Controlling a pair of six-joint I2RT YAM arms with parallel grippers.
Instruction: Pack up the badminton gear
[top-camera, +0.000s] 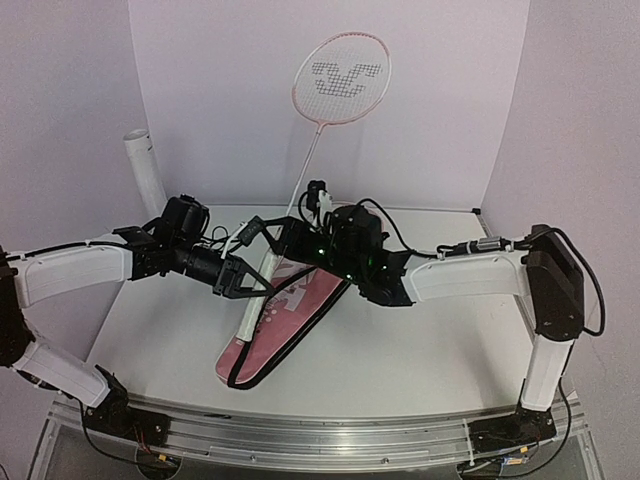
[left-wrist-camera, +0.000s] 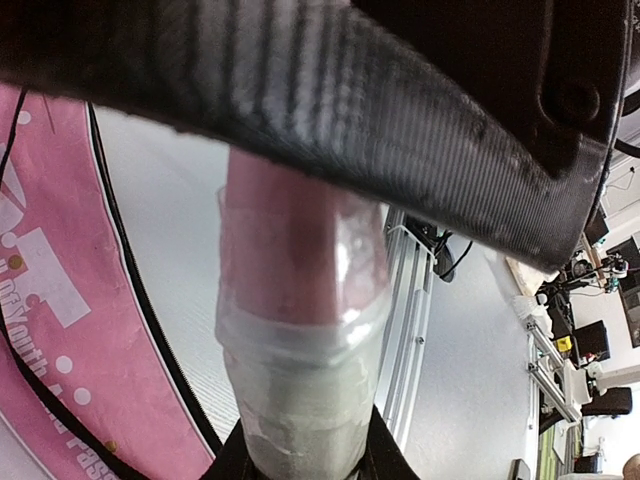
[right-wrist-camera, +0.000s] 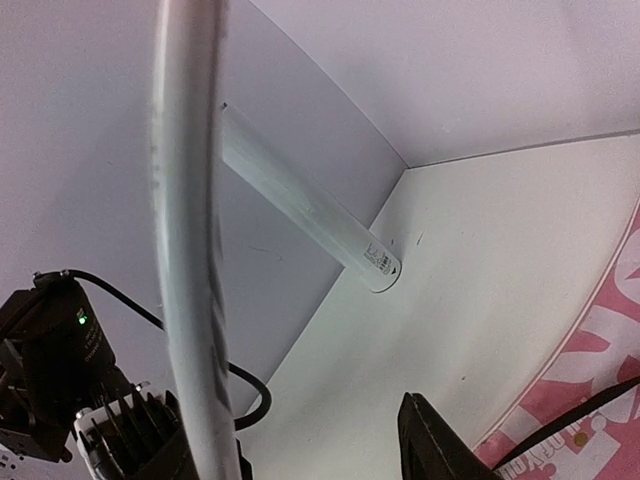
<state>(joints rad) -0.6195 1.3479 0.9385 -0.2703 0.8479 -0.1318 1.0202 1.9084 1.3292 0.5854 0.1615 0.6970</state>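
Jaws, left gripper (top-camera: 243, 279): set narrow and clamped on the film-wrapped handle (left-wrist-camera: 300, 330) of a slim badminton racket (top-camera: 340, 78) with pale pink oval frame, dark string logo and white grip, at 9 o'clock from centre. From the left wrist camera: handle upright through the view's middle, pink bag at 9 o'clock, bare table behind. Jaws, right gripper (top-camera: 316, 198): parted wide, holding nothing, poised at 10 o'clock from centre beside the upper handle. From the right wrist camera: white handle at 9 o'clock of the view, dark finger (right-wrist-camera: 430, 445) at 5 o'clock, open space between the two.

Flat white table (top-camera: 430, 350): bears everything, closed in by pale walls (top-camera: 220, 100) at 12, 9 and 3 o'clock.

Long pink fabric bag (top-camera: 297, 312) with white lettering and black edging: lies flat across the middle, narrow end toward 7 o'clock, broad end toward 1 o'clock beneath the right wrist.

Racket: leans steeply, oval frame raised at 12 o'clock before the back wall, handle sloping down along the bag's 9 o'clock edge. Touches the bag or hangs just over it: cannot tell. Sits with its butt inside the bag's opening or outside: cannot tell either.

Tall white cylindrical tube (top-camera: 146, 168): stands tilted at 10 o'clock, foot on the table near the corner, open top leaning toward the left wall, well apart from bag and racket.
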